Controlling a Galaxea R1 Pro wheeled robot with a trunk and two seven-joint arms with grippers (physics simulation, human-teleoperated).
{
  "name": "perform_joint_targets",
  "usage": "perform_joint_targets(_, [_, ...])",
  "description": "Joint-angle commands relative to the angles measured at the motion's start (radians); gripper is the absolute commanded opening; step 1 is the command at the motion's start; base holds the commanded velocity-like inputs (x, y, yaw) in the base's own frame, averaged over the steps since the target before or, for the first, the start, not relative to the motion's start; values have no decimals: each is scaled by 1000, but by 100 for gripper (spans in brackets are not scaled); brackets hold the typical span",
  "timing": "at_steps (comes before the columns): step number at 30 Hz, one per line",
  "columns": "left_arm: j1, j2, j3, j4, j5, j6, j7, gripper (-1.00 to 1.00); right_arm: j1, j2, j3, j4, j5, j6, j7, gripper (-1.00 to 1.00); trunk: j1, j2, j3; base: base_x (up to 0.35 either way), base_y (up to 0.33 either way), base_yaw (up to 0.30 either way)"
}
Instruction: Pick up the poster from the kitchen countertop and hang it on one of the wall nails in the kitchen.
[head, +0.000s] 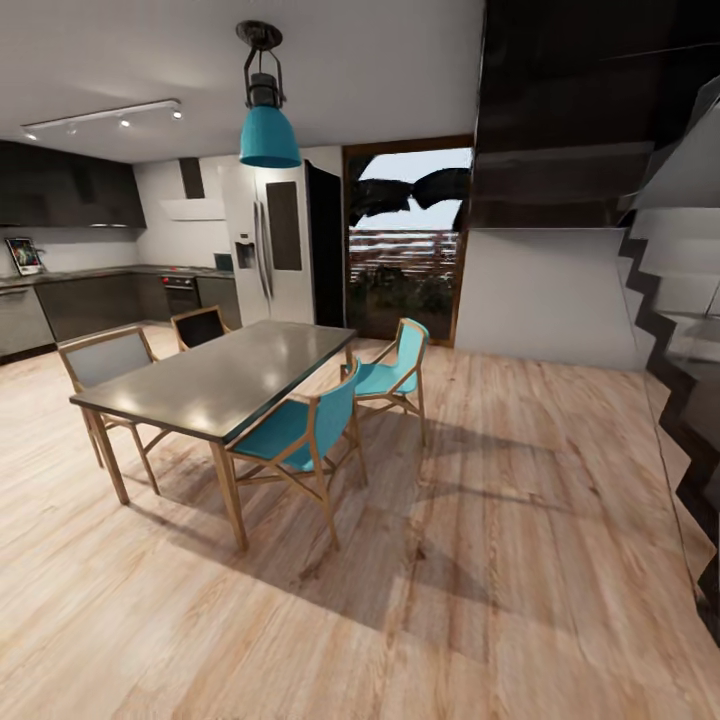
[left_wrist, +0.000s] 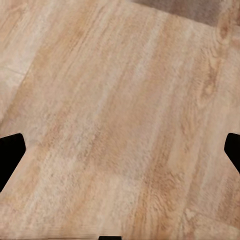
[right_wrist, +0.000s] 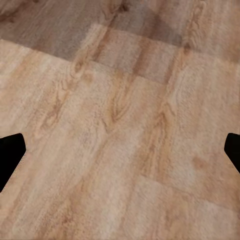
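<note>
Across the plank floor (head: 480, 560), a distant kitchen countertop (head: 90, 272) with poster (head: 24, 256); both fingers released

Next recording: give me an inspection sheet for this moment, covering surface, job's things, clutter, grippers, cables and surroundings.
Surface: kitchen countertop far off at the head view's left; wood floor ahead.
Job's things: a small framed picture, likely the poster, stands on the counter; too small to confirm. Wall nails not made out.
Clutter: dining table with four chairs between robot and kitchen.
Grippers: left gripper and right gripper with jaws wide apart, empty, over floor.
Cables: nothing seen.
Surroundings: teal pendant lamp, fridge, glass door, staircase.
</note>
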Motion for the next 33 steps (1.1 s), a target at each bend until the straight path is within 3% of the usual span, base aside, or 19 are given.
perform_joint_targets(1, [0, 0, 1, -1, 0, -1, 1, 100, -1, 0, 0, 1, 1, -3, 0, 100, 0, 0, -1, 0, 0, 292])
perform_joint_targets(33, [0, 0, 1, -1, 0, -1, 1, 100, -1, 0, 0, 1, 1, -3, 0, 100, 0, 0, -1, 0, 0, 292])
